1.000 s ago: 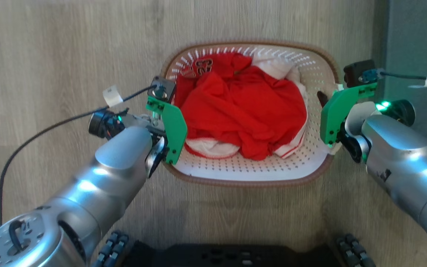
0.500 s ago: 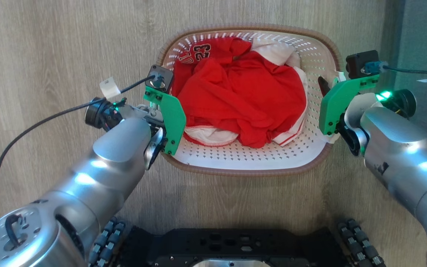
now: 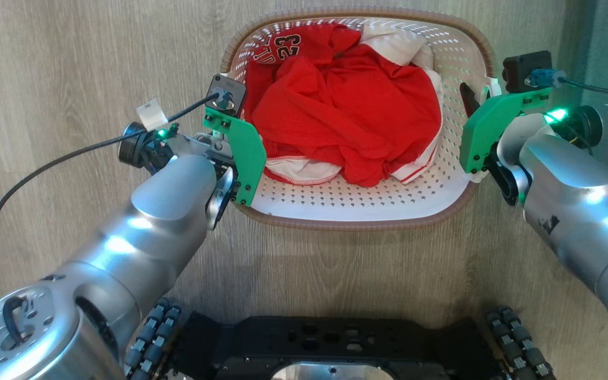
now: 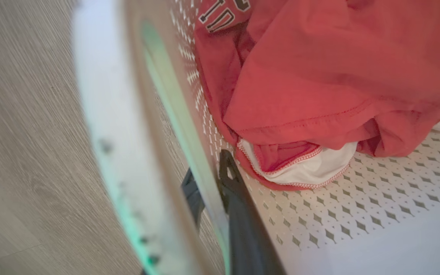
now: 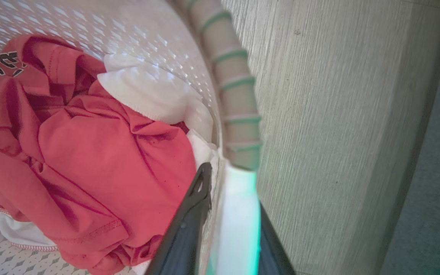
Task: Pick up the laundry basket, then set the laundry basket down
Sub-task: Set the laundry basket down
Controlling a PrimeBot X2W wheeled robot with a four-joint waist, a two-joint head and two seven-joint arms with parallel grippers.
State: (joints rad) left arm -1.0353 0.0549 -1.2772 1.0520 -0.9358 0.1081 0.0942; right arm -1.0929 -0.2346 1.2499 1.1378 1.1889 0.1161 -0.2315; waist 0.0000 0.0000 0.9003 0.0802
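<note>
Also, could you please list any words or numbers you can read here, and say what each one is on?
"23": dark numerals on the red jersey in the basket.
Letters beside that number, on the same jersey: cut off by folds, not readable as a word.
White tag on the left arm's cable: any marks are too small to read.

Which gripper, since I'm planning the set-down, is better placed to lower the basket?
Neither: the right gripper clamps the basket at its handle, mid-side; the left gripper clamps the opposite rim, also mid-side. Likely both must lower together.
</note>
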